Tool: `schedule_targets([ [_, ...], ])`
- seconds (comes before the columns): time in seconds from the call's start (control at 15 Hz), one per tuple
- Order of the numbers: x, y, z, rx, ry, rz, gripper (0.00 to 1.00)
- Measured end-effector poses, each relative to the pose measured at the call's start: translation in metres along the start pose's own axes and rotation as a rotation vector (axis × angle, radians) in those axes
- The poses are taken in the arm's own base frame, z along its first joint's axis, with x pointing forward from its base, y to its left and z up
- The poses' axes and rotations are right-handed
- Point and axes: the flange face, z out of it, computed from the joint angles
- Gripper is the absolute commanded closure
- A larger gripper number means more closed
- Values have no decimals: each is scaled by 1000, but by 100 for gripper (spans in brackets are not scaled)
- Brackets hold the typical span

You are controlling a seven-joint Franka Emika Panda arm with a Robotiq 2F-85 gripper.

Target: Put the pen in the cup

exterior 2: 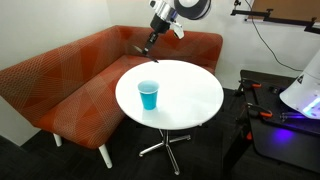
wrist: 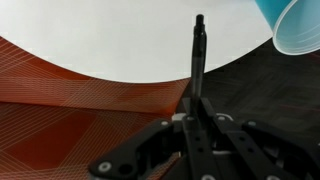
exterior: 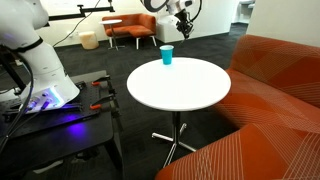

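Closest to the lens in the wrist view, the gripper (wrist: 194, 118) is squeezed tight on the pen (wrist: 198, 55), which pokes straight out past the fingertips. The pen's tip shows against the top of the white table (wrist: 110, 40), with the orange sofa (wrist: 60, 125) underneath. The blue cup (exterior 2: 148, 95) stands upright on the table, well apart from the pen.
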Motion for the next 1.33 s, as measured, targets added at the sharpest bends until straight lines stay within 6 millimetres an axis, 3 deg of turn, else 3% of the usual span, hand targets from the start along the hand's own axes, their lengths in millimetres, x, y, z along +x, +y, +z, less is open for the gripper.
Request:
schedule_targets([
  [0.47, -17, 38, 3, -141, -140, 107, 97],
  [1.0, -6, -1, -1, -45, -430, 88, 97],
  [1.2, -3, -3, -5, -29, -511, 90, 97],
  [1.27, 0, -2, -7, -30, -514, 89, 90],
  [1.33, 1, -2, -7, -30, -512, 89, 90],
])
